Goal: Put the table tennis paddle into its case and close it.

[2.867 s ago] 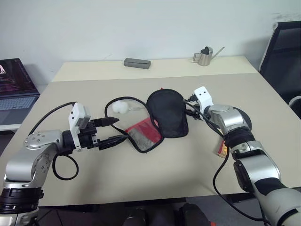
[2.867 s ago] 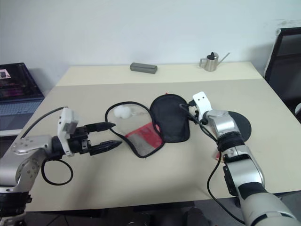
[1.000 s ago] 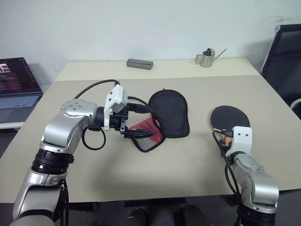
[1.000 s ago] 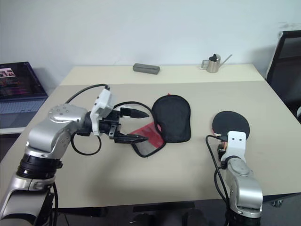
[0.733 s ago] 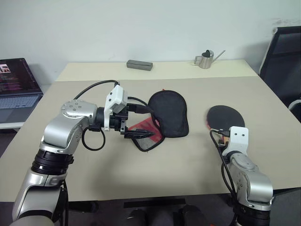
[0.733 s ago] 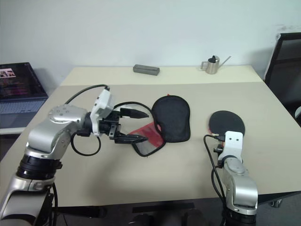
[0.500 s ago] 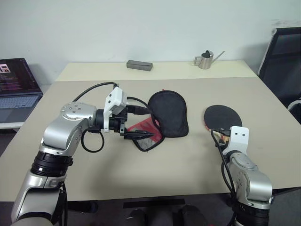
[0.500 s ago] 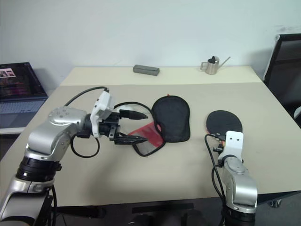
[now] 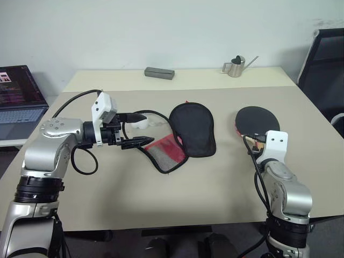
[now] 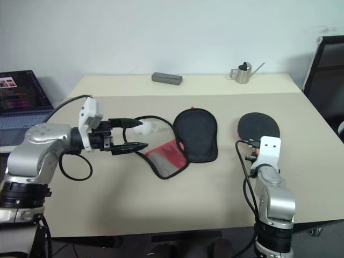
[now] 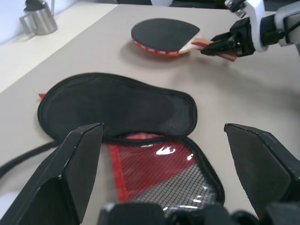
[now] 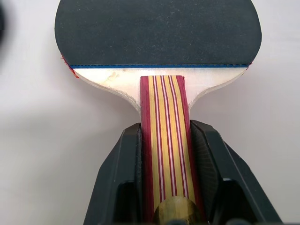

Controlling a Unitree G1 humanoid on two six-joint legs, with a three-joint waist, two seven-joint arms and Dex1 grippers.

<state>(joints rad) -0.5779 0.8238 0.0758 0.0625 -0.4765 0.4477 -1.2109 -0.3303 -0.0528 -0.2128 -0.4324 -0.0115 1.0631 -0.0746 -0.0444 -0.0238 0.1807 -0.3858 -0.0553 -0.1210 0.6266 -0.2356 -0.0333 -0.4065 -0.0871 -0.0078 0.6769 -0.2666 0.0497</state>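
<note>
Between case (image 9: 192, 129) and paddle (image 9: 257, 118) — bare tabletop (image 9: 231, 177).

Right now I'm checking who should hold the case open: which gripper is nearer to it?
Left. The left gripper hangs open just beside the case, at its open mesh end. The right gripper is off to the case's other side, shut on the table tennis paddle.
</note>
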